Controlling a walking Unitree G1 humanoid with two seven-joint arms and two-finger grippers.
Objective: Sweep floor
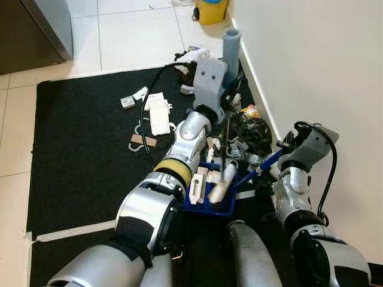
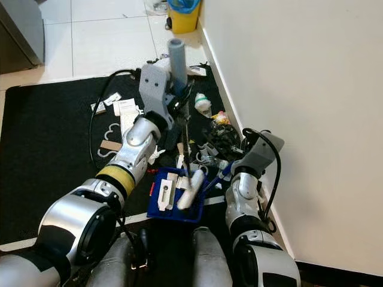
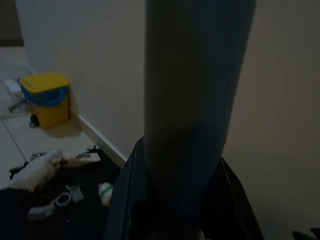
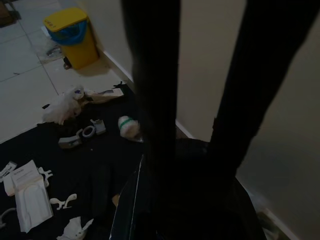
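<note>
My left gripper (image 1: 231, 94) is shut on the thick grey handle (image 1: 231, 42) of a hand brush, which looms dark between the fingers in the left wrist view. Its thin rod runs down to a white brush head (image 1: 220, 184) lying in a blue dustpan (image 1: 229, 206) on the black mat. Several pale scraps lie in the pan. My right gripper (image 1: 285, 146), close to the wall, is shut on the pan's blue handle (image 1: 262, 165). More litter lies beyond: white paper packets (image 1: 158, 116), a tangle of black wires (image 1: 252, 131), a small green-and-white bottle (image 2: 203, 103).
A white wall (image 1: 317, 66) runs along my right, tight against the right arm. A yellow bin (image 1: 211, 10) stands on the tiles past the mat (image 1: 78, 155). A grey appliance (image 1: 48, 24) is at the far left. A white crumpled rag (image 4: 62, 105) lies at the mat's far edge.
</note>
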